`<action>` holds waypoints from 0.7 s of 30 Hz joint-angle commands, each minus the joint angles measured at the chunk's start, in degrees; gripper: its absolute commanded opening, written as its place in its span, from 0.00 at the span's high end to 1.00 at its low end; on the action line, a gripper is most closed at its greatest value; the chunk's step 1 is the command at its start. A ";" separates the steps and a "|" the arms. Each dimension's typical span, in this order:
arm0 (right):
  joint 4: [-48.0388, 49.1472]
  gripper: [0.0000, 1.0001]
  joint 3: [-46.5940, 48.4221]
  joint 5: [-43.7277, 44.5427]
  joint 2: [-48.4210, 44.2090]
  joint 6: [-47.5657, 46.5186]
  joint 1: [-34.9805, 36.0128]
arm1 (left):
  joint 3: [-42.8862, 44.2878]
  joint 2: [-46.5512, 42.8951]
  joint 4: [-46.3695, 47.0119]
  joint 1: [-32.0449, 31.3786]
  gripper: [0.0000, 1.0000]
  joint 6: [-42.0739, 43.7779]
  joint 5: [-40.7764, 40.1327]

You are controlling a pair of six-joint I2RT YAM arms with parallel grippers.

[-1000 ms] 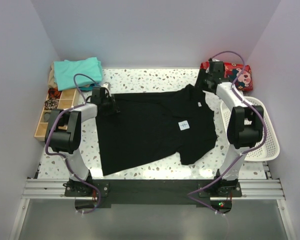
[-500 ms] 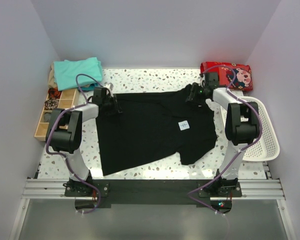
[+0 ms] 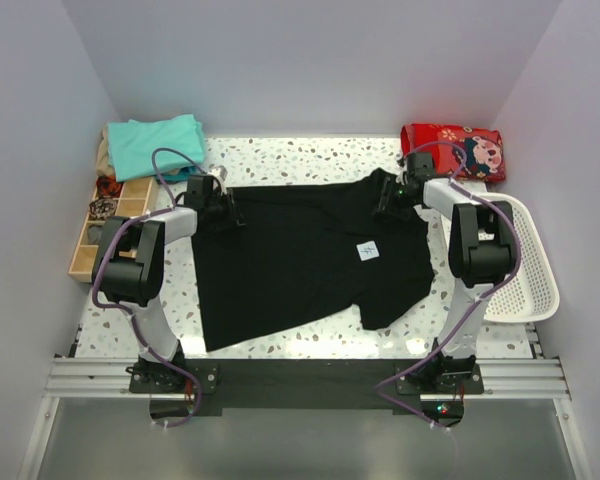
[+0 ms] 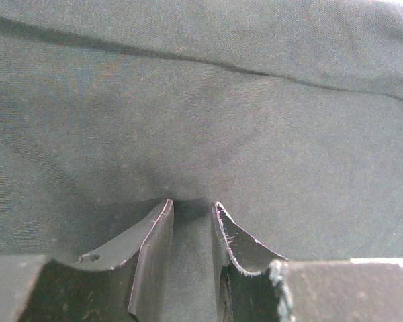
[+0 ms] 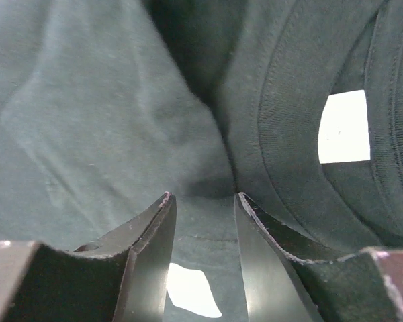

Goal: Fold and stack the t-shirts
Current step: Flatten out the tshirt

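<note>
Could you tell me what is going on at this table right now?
Both arms are working on the black t-shirt, spread out on the table. The left gripper is part open over cloth at its far left edge, and the right gripper is closing over it by the collar, at the far right. Folded teal t-shirts wait in the far left corner.

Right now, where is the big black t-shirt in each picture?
Top external: the black t-shirt lies spread across the middle of the table.
Left wrist: its cloth fills the picture and bunches at the left pincer.
Right wrist: its cloth fills the picture, and the ribbed collar curves past the right pincer.
Shared landmark: the two pincers, which sit on the shirt's far edge in the top view, left and right.
</note>
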 commanded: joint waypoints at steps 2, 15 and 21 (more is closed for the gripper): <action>-1.67 0.57 -0.19 0.19 1.01 0.04 -0.01 | 1.35 1.12 1.17 -0.01 0.66 -0.11 0.83; -2.64 0.98 0.78 0.45 2.77 -1.02 -0.10 | 1.61 1.47 1.09 -0.10 0.66 -0.11 1.18; -1.33 1.00 -0.44 1.86 -0.30 -1.63 -0.10 | 1.44 1.47 1.17 -0.10 0.66 -0.11 1.18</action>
